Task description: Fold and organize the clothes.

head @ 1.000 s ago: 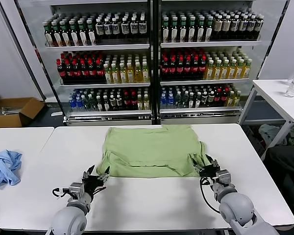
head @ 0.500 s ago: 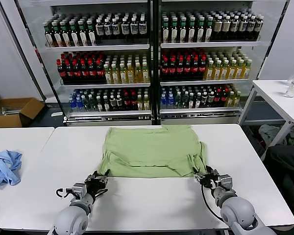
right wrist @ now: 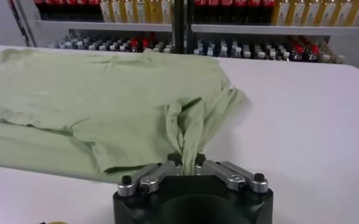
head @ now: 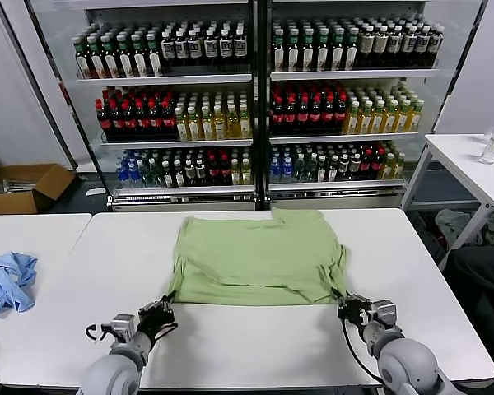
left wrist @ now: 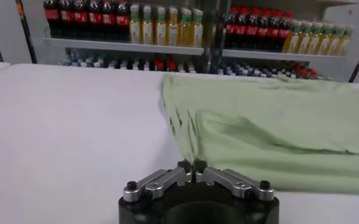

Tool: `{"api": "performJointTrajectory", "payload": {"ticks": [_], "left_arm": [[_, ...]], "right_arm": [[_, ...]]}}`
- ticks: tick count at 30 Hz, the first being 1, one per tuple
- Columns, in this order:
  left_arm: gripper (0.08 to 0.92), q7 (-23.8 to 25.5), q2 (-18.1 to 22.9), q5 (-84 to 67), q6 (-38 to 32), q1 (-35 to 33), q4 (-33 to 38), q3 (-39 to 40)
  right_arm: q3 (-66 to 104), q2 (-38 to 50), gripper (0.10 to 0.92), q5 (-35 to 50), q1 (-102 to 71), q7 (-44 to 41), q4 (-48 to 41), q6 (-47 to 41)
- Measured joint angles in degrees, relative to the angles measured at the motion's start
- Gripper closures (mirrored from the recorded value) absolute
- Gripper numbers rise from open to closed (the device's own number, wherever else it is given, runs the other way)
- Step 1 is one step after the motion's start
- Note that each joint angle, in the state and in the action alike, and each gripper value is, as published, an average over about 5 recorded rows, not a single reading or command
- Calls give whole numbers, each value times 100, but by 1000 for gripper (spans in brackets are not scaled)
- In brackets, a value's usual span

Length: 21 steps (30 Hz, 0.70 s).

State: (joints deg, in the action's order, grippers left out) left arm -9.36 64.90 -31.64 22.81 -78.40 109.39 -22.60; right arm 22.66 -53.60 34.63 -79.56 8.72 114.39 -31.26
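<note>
The clothes are one pastel-green T-shirt (head: 255, 255), lying mostly flat on the white table (head: 255, 350) in the head view. My left gripper (head: 160, 311) sits at the shirt's near left corner, shut on a thin bit of the hem; the left wrist view shows the tips (left wrist: 192, 165) pressed together on the T-shirt (left wrist: 277, 128). At the near right corner my right gripper (head: 351, 309) is shut on a bunched strip of cloth. That strip runs up from the right gripper (right wrist: 190, 161) into the T-shirt (right wrist: 106, 97), which wrinkles there.
A light blue garment (head: 6, 280) lies on the neighbouring table to the left. Glass-door coolers full of bottles (head: 255, 107) stand behind the table. A cardboard box (head: 25, 188) sits on the floor at left, and a side table (head: 469, 164) stands at right.
Both grippers went from open to shut on the shirt's near corners and drew back toward the table's front edge. The near hem has stretched toward me.
</note>
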Motion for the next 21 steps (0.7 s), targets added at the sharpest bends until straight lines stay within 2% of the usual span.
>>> {"api": "performJointTrajectory", "payload": {"ticks": [6,10,16,21], "left_arm": [[915,-47,169,79,65,-818,782,-307],[905,-15,294,273,146,-1482,1351,-442],[768,-8,411,687,256,-2297,2060,-628],[621,-96,312,774,265,-2386,2244,-827]], "right_arm": [[523,9,845,-185,-841,-81,665,-94],[834,-5,745,-349,-1277,-102,1101,-63],[1108,77,581,-349,-1369,-11,1439,66],[911,154,442,-249,-726,141,1240,73]]}}
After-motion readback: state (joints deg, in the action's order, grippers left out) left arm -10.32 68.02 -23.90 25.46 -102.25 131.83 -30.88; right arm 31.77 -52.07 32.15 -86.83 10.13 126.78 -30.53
